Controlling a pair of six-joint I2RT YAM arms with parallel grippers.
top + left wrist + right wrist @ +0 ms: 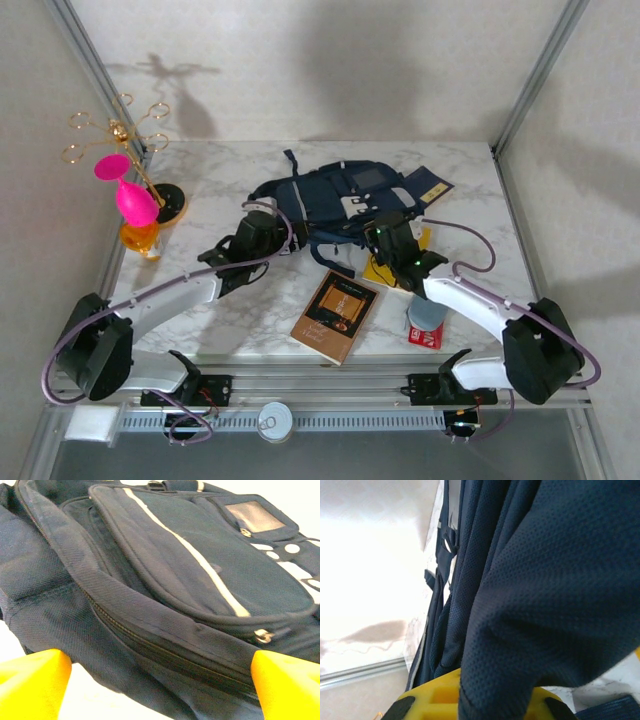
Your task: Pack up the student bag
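Fabric of the student bag [545,580] pinched in right hand [490,705]; left hand [160,680] gapes wide, zipper [150,642] just ahead. Best close squarely on it.

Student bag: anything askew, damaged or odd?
Nothing is spilled or visibly damaged. The student bag lies slumped and skewed on the table, with a strap trailing toward the near edge. A fold of its fabric is pinched in the right end effector. The left end effector stands open at its zipped side.
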